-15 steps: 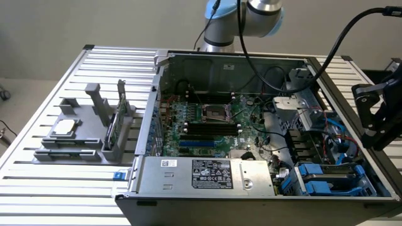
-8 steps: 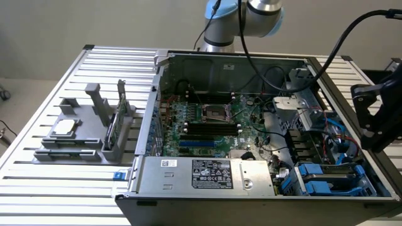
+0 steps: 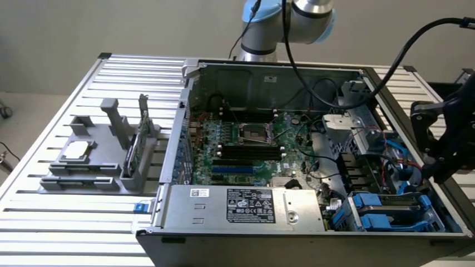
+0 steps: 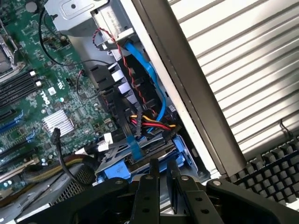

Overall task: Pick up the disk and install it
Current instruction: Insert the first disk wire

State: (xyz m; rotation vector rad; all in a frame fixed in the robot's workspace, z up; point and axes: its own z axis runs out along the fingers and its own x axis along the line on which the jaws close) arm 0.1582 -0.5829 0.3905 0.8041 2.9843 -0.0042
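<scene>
While the black two-fingered gripper [image 4: 162,164] hangs over the open grey metal computer case [image 3: 222,229] at the exterior view's right, its jaws stand slightly apart with nothing pinched between them. The silver-grey hard drive in bright blue plastic rails [image 3: 386,210] lies just below, in the bay at the case's near right corner, beside the green motherboard [image 3: 245,139]. The case rests on a slatted aluminium table [image 3: 59,222].
</scene>
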